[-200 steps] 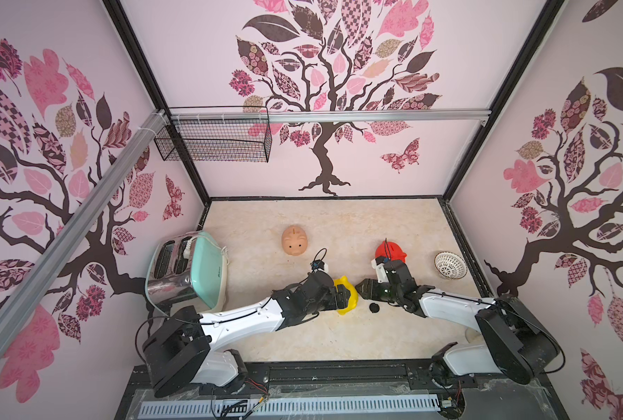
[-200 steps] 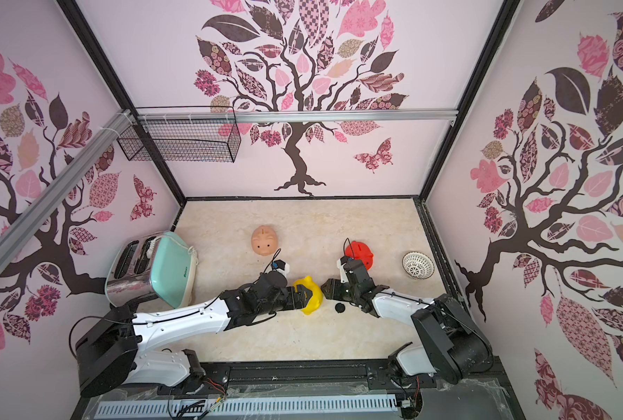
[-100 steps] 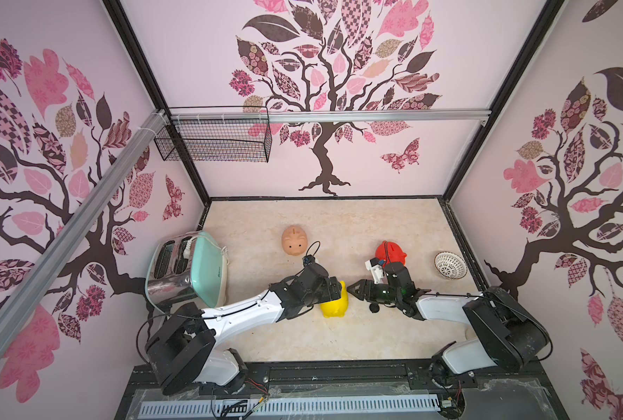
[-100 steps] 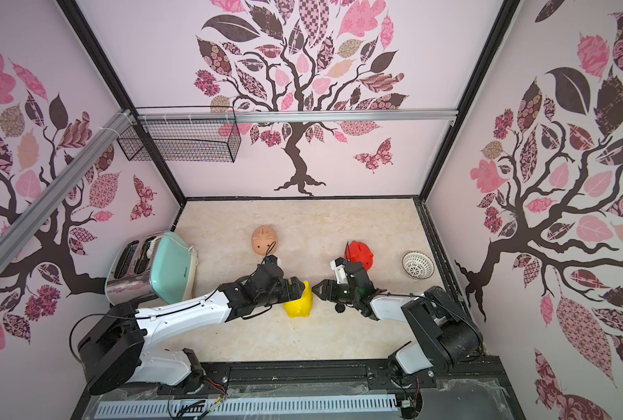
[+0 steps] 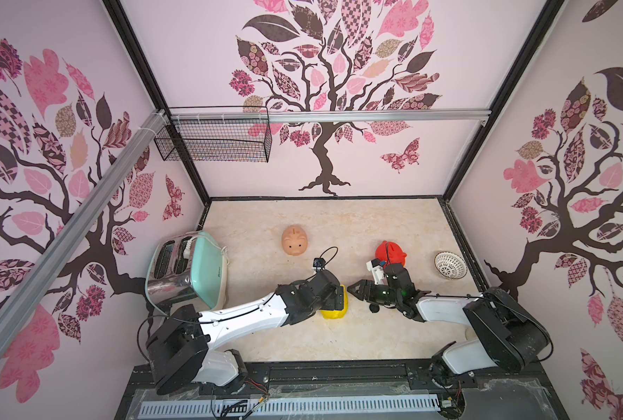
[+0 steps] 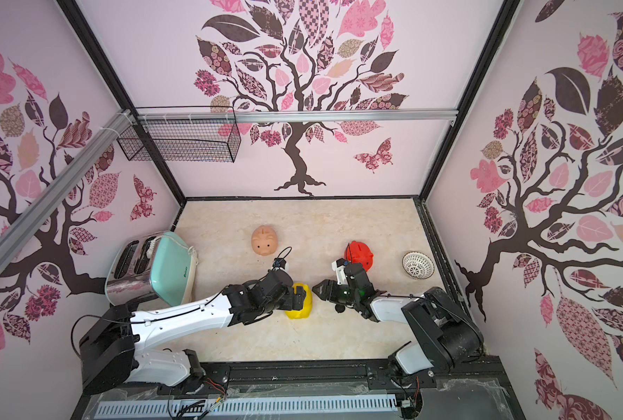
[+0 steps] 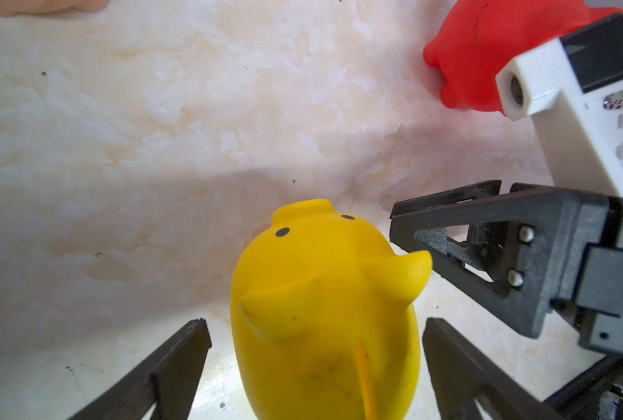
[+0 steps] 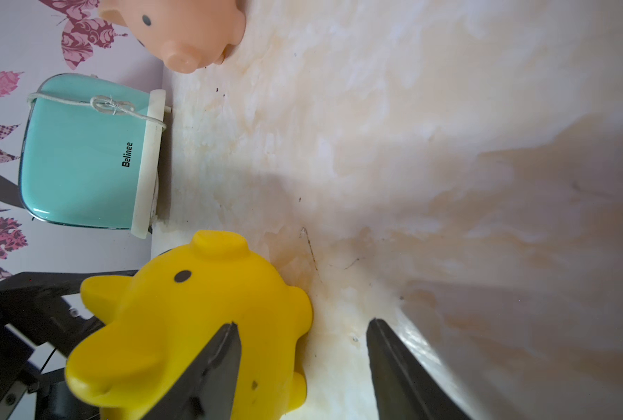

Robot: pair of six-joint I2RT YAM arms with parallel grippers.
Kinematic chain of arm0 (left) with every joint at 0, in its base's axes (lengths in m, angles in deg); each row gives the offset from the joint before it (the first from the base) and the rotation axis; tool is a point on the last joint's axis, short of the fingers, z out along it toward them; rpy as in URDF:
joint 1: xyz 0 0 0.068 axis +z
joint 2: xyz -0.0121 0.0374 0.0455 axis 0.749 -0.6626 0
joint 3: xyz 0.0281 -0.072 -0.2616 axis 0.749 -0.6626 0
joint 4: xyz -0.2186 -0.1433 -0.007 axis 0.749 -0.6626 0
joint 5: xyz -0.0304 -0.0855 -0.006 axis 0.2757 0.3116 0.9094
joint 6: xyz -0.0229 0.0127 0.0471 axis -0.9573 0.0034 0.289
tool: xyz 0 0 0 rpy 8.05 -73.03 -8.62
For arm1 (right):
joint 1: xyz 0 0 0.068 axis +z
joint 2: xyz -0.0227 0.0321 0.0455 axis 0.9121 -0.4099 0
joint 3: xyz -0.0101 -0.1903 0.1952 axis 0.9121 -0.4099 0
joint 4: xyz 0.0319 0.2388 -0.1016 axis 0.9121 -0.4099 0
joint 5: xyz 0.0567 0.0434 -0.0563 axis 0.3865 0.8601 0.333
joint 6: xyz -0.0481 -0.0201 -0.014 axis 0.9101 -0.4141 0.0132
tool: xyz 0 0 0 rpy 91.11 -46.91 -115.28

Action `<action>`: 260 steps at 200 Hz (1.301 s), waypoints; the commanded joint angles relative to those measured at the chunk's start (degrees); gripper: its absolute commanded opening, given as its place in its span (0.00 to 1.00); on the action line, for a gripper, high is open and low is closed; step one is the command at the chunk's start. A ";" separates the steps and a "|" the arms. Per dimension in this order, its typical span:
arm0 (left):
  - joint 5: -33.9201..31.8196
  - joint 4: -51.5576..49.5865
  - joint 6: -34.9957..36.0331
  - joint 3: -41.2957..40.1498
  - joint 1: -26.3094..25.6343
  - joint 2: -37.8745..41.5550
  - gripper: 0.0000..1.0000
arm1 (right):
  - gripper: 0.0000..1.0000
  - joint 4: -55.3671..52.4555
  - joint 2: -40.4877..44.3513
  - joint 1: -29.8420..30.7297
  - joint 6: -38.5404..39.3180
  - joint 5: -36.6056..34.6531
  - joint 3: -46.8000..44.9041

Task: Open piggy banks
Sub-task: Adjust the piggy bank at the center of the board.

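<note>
Change: the left gripper (image 7: 313,325) has released the yellow pig (image 7: 324,291), which now stands on the table (image 7: 157,145).
Left gripper: jaws wide, straddling the pig, gaps on both sides.
Right gripper (image 8: 302,323): just beside the pig, level, jaws part-spread and empty.
Black plug (image 5: 374,308): loose beside the right gripper, so this bank is judged open.
Farther: the red pig (image 5: 390,254) and the peach pig (image 5: 294,240) are judged pending.

We stretch both arms low and inward, our left gripper (image 5: 340,299) spread wide, our right gripper (image 5: 352,288) parted, empty, just beside it.
</note>
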 commanded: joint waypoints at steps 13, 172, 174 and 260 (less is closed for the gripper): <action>-7.36 -7.57 -1.54 4.33 -1.48 -1.85 0.98 | 0.69 -6.91 5.97 0.36 0.36 -7.94 -1.44; -10.27 -18.80 -8.90 17.67 -7.11 -20.95 0.98 | 0.89 -15.53 16.73 0.36 2.84 -13.74 -3.38; -10.32 -18.91 -8.97 17.78 -7.11 -21.15 0.98 | 0.89 -15.53 16.82 0.39 2.84 -13.76 -3.35; 2.09 -0.28 -4.53 4.43 -1.75 -9.73 0.86 | 0.89 -15.01 19.19 0.36 2.14 -12.93 -4.25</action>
